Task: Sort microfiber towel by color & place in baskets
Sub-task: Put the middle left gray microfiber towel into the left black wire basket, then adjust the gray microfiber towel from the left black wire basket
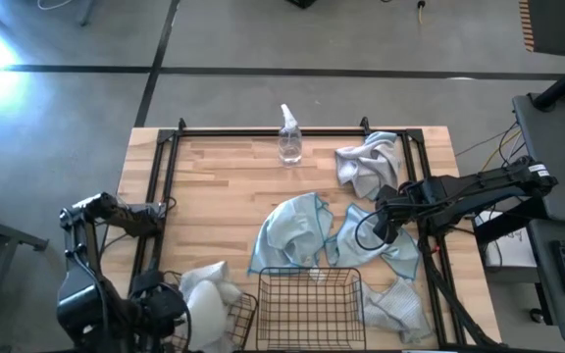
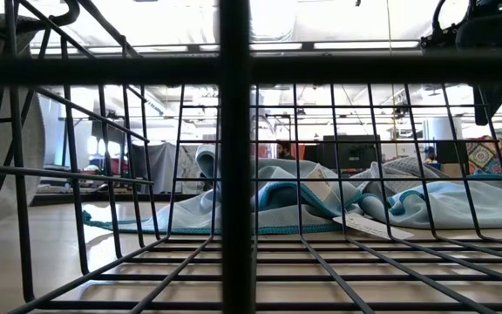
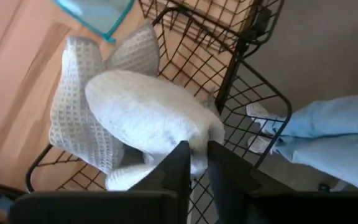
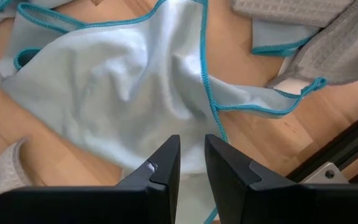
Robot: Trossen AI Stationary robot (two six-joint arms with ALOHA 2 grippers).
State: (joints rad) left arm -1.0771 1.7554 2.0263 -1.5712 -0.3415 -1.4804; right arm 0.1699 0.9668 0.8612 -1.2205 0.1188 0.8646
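The left claw (image 3: 196, 163) sits a little open over the white towel (image 3: 143, 112) — it may slip out of the basket (image 3: 247, 87). The right claw (image 4: 191, 163), a little open and empty, could snag the blue towel (image 4: 117, 81).

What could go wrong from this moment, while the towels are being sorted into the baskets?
1. The grey waffle towel hangs over the rim of the left basket, beside the left gripper; it may slide out.
2. That basket seems to reach past the table edge, so a push might tip it.
3. The blue towel under the right gripper touches a grey towel; lifting it may drag the grey one along.
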